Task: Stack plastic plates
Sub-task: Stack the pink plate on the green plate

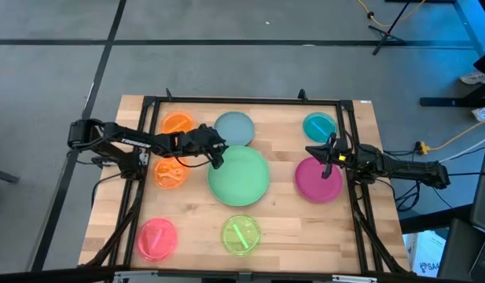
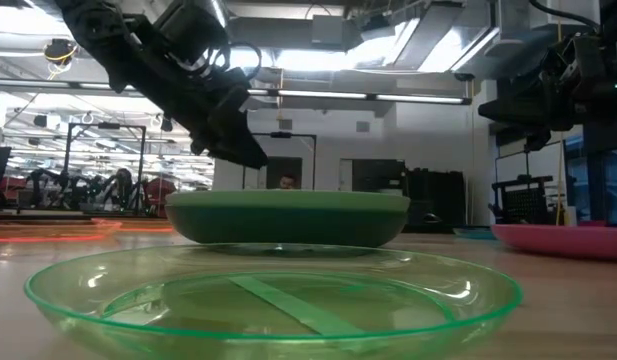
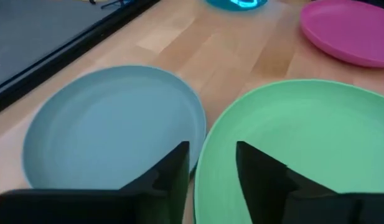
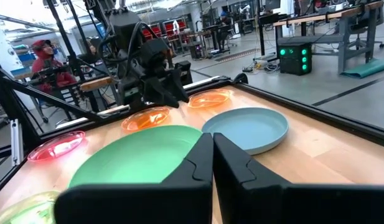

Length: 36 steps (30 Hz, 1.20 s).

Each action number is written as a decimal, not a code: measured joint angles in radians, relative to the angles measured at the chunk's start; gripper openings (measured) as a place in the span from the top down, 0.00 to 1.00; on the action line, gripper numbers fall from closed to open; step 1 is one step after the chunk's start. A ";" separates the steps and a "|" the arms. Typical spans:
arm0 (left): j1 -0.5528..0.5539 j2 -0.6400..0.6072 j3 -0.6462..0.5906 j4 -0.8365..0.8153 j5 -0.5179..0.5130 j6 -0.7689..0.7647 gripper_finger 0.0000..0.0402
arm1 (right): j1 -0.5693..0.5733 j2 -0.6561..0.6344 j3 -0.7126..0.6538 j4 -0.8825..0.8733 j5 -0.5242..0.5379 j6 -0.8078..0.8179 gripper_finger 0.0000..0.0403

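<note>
- Left gripper hovering at the left rim of the large light green round plastic plate, fingers a little apart, holding nothing; probably placed to take that rim.
- Pale blue round plastic plate just behind that green plate, beside the gripper.
- Right gripper waiting over the magenta round plastic plate, right of the green plate, fingers closed, empty.

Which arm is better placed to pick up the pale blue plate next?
Left. The left claw hangs open by the gap between the pale blue plate and the light green plate. The right claw is shut, above the magenta plate, farther off.
</note>
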 joint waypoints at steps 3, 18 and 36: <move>-0.002 -0.002 0.000 0.002 0.000 0.001 0.63 | 0.000 0.000 0.000 -0.001 -0.001 0.000 0.99; -0.009 -0.002 0.000 0.097 0.074 0.004 0.61 | 0.000 0.098 0.000 0.013 -0.182 0.007 0.67; -0.041 -0.002 0.000 0.112 0.071 0.031 0.63 | 0.118 0.742 0.376 -0.228 -0.348 0.120 0.78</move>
